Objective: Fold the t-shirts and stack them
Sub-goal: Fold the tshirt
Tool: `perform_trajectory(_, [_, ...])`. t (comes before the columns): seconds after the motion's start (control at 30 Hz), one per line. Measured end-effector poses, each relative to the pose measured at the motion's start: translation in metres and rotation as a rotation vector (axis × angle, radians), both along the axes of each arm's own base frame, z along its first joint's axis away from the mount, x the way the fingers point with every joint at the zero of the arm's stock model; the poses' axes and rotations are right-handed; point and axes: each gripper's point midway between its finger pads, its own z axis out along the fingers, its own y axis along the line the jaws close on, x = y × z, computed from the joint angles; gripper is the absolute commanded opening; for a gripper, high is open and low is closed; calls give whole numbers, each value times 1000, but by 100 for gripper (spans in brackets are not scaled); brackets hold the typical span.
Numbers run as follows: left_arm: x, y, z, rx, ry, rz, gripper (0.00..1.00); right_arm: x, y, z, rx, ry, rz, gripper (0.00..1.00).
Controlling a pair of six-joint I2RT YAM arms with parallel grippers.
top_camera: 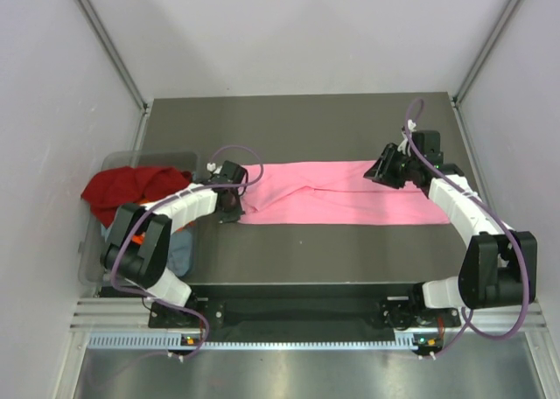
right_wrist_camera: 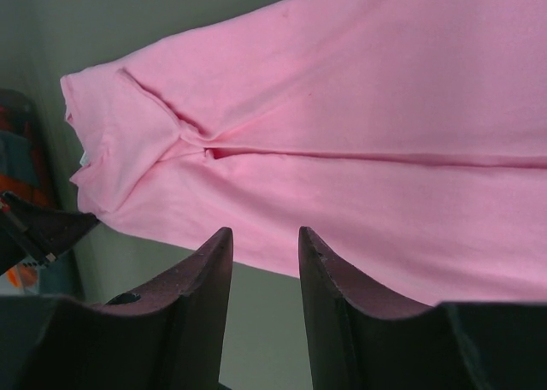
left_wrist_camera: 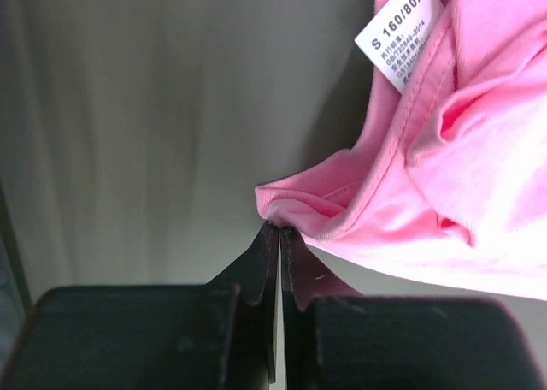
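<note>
A bright pink t-shirt (top_camera: 341, 193) lies folded into a long strip across the dark table. My left gripper (top_camera: 236, 208) is at the strip's left end. In the left wrist view its jaws (left_wrist_camera: 279, 227) are pressed together, pinching the hem of the pink t-shirt (left_wrist_camera: 461, 168) at their tips. The white neck label (left_wrist_camera: 402, 39) shows just above. My right gripper (top_camera: 382, 173) hovers over the right end. In the right wrist view it (right_wrist_camera: 265, 232) stands open, with the pink t-shirt (right_wrist_camera: 359, 108) lying beyond the tips and nothing between the fingers.
A clear plastic bin (top_camera: 92, 250) stands at the table's left edge. It holds a dark red t-shirt (top_camera: 131, 189), an orange one (top_camera: 136, 239) and a grey-blue one (top_camera: 181, 250), partly hidden by the left arm. White walls close in on the table's sides and back.
</note>
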Motion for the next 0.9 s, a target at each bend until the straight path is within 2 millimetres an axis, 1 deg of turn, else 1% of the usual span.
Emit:
perform_trajectory(0.13, [5,1,0,30,18,3,0,1,0,0,-1,0,-1,38])
perform_trajectory(0.27, [12,1,0,59,39,4,0,3,-1,-4,-4,8,-3,38])
perform_trajectory(0.43, [30,1,1,113,89,7,0,4,-1,-10,-7,25,-5,38])
perform_trajectory(0.53, [36,1,1,131,109,8,0,6,-1,-10,-9,20,-3,38])
perform_trajectory(0.73, [39,1,6,125,86,13,0,9,-2,-12,-20,18,4,39])
perform_trajectory(0.8, [33,3,10,117,81,11,0,9,-2,-12,-21,18,3,39])
perform_trajectory(0.83, [30,3,12,113,79,10,15,9,-2,-12,-20,18,4,39])
perform_trajectory(0.87, [26,4,16,109,78,5,23,9,-2,-12,-20,17,4,39])
perform_trajectory(0.9, [23,4,19,105,75,-1,28,9,-2,-12,-20,16,3,40])
